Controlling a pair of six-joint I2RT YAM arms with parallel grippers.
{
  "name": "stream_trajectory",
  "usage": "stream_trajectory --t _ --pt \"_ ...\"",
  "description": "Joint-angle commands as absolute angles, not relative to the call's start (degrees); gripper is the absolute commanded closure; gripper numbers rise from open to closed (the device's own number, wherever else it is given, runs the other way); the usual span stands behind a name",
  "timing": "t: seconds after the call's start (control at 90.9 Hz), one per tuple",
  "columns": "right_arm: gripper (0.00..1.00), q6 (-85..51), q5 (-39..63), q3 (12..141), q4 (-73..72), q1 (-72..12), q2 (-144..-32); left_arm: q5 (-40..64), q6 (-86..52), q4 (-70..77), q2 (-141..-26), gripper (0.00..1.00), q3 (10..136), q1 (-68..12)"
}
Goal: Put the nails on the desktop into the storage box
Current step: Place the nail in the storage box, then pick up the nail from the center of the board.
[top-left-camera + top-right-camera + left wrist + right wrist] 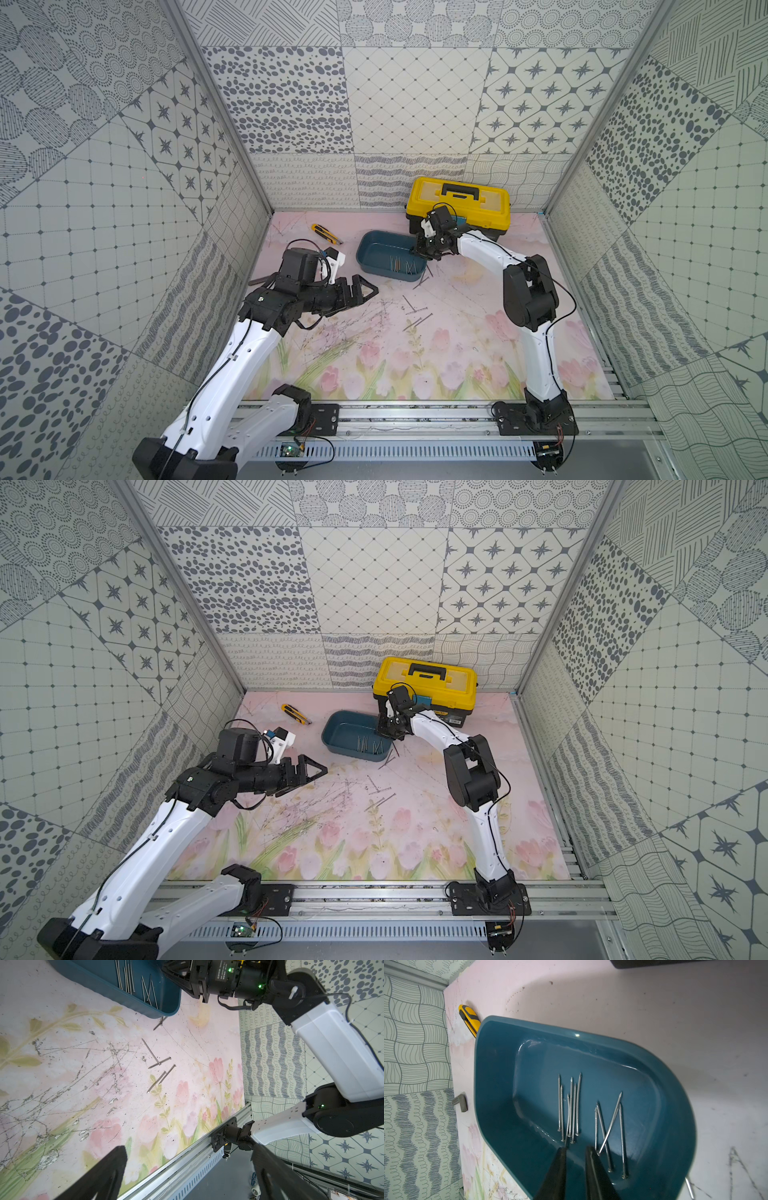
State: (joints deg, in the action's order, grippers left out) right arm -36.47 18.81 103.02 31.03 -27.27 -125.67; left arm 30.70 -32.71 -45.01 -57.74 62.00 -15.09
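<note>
Nails [578, 1105] in two camps right now: about ten down on the floor of the storage box [496, 1084], bunched in two clusters, mostly side by side, one slanted across its neighbours. More out on the desktop [415, 357]: four loose nails [151, 1051] near the middle, two crossed, two lying parallel, plus a couple more crossed just outside the box's 5 o'clock corner. Storage box at roughly 12 o'clock from that middle group in both top views, open-topped, flat on the tulip print.

Right gripper [576, 1148] poised over the box at its 3 o'clock rim, tips pointing down inside. Fingers [558, 1167] parted by a narrow gap, nothing pinched between them; one nail's end right at the inner edge of a fingertip, hard to say whether touching.

Left gripper [368, 291] out at 9 o'clock from the middle group, well clear of the nails, held above the desktop, jaws spread wide and empty.

Also on the scene: yellow toolbox [459, 199] at the box's 1 o'clock against the back wall, yellow utility knife [326, 233] at its 10 o'clock, dark metal bar [261, 281] off at 9 o'clock by the side wall.
</note>
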Motion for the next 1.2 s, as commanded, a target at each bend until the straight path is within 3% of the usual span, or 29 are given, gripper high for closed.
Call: stream_trajectory --t 0.0,0.187,0.429,0.627,0.781,1.001,1.189 --pt "0.76 -35.5 19.2 101.4 30.3 -26.9 -122.5 29.1 -30.3 -46.1 -59.2 0.02 61.4 -14.5" --pt "0.75 -33.8 19.2 97.8 30.2 -26.9 -115.0 26.6 -30.6 -45.8 -59.8 0.05 59.0 -15.8" --pt "0.68 -26.2 19.7 89.5 31.2 -26.6 -101.0 17.9 -29.1 -45.1 -63.8 0.07 58.4 -26.1" --pt "0.55 -18.9 22.6 79.8 31.2 -26.0 -90.3 13.1 -25.8 -45.1 -70.4 0.09 60.3 -32.3" --pt "0.49 -3.4 28.8 72.7 31.3 -26.0 -85.2 13.1 -25.4 -43.4 -71.9 0.1 60.2 -33.0" --pt "0.49 26.4 36.3 64.0 32.3 -26.3 -81.7 11.8 -25.0 -41.4 -68.8 0.08 57.3 -32.9" --pt "0.37 56.4 36.1 62.2 38.6 -27.3 -82.8 11.1 -22.9 -40.9 -63.8 0.06 53.7 -32.9"
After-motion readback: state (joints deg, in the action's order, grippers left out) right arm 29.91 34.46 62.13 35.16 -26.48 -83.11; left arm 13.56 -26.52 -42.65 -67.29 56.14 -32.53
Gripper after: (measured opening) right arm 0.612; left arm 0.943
